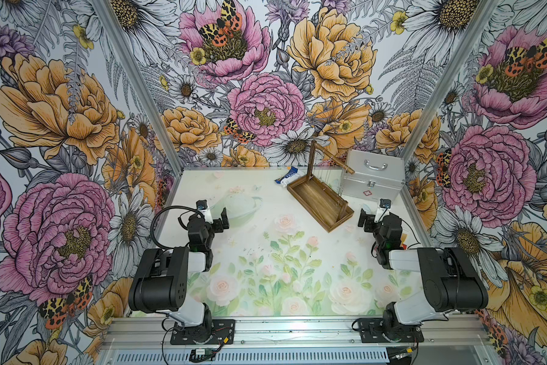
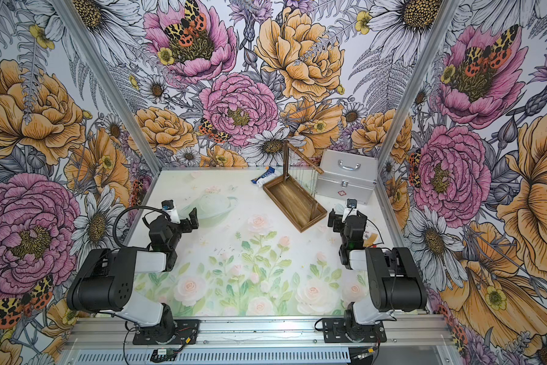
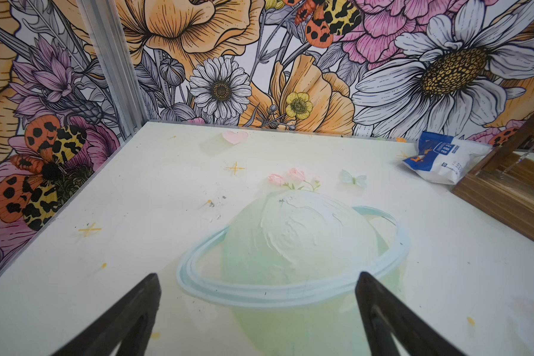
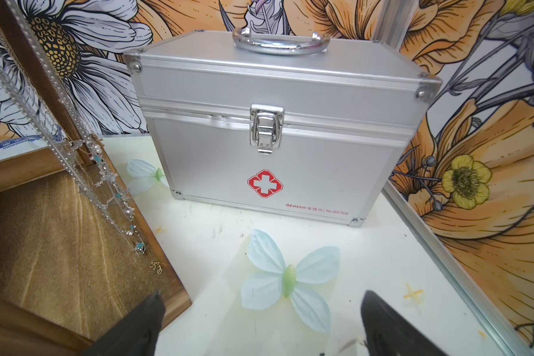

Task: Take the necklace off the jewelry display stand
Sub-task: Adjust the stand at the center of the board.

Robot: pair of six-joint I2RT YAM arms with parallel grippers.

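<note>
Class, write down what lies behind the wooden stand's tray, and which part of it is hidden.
A blue-and-white packet lies just behind the stand, at the tray's far corner. The tray's rim covers one end of it, so its full length cannot be seen.

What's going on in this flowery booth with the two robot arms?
Two robot arms sit at the near edge of a table, meant to take a necklace off the wooden jewelry display stand. Nothing is being handled yet: the left tool and right tool are both open and empty, apart from the stand. The necklaces hang from its top rod, with a silver case beside the stand.
</note>
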